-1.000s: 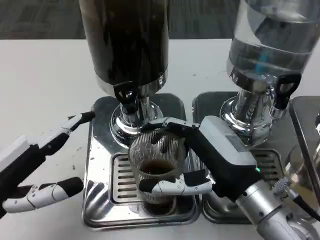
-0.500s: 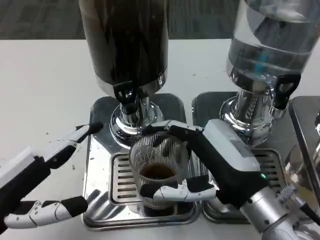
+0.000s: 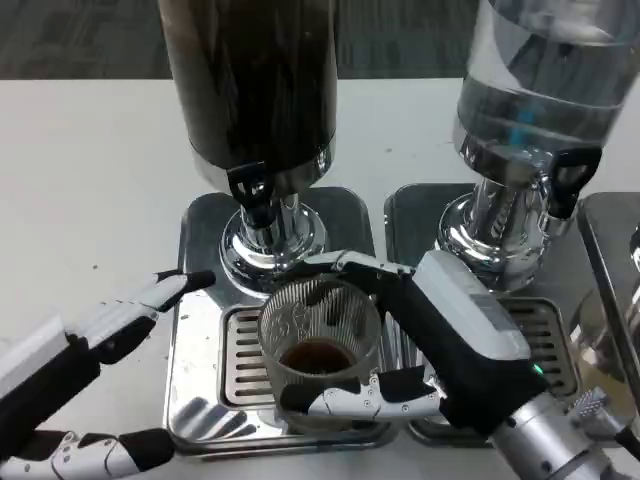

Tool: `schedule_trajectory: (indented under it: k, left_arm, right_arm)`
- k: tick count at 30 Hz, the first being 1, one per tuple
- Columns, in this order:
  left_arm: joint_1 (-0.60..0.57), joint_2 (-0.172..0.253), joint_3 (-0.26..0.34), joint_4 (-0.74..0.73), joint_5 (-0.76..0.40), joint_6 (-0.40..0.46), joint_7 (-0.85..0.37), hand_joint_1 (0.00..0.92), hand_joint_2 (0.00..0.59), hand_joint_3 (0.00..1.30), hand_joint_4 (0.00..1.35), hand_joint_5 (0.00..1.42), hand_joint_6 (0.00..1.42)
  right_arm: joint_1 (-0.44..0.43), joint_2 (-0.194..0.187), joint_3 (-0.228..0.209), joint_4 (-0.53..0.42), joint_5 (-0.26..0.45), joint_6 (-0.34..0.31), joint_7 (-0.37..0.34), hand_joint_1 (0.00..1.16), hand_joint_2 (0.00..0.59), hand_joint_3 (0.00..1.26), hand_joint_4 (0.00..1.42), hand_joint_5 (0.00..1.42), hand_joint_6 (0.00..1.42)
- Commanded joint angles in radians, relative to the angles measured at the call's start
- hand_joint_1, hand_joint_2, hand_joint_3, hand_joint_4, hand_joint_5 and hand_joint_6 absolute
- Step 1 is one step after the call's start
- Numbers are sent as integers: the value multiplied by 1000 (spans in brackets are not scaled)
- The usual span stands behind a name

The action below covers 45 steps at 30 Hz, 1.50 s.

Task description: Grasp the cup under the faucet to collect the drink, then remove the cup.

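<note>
Your right hand point(image 3: 440, 335) holds the cup point(image 3: 318, 338): one set of fingers point(image 3: 350, 268) wraps the far rim, another finger point(image 3: 355, 395) lies across the near base, so the glass is clamped between them. The cup is ribbed clear glass with a shallow pool of dark drink at the bottom. It sits over the slotted grille of the drip tray point(image 3: 195, 340), just in front of the dark dispenser point(image 3: 252, 85) and slightly right of its black faucet point(image 3: 250, 190); whether the cup base touches the grille you cannot tell. Your left hand point(image 3: 75, 380) is to the left of the cup, holding nothing, fingers spread wide: the upper finger tip point(image 3: 185, 285) reaches the tray's left edge, the lower one lies near the tray's front left corner, well apart from the glass. To the right of the cup stands a second dispenser point(image 3: 540, 90), clear, on its own tray point(image 3: 415, 215), with its faucet point(image 3: 570, 175) facing forward. Both trays rest on the white surface point(image 3: 90, 180). Your right forearm point(image 3: 560, 440) runs from the cup toward the lower right.
</note>
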Motion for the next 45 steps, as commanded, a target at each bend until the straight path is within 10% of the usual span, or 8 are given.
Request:
schedule_trajectory:
  k: [1,45]
  left_arm:
    - [24,20,15,-25,-14,-2,13,0,90,47,0,0,42]
    - [97,52,68,-87,96,-85,32,0,57,48,0,0,0]
  right_arm:
    - [15,0,-12,-46,26,-7,1,603,216,414,505,668,802]
    - [90,-19,-52,-163,55,3,41,579,197,440,521,682,822]
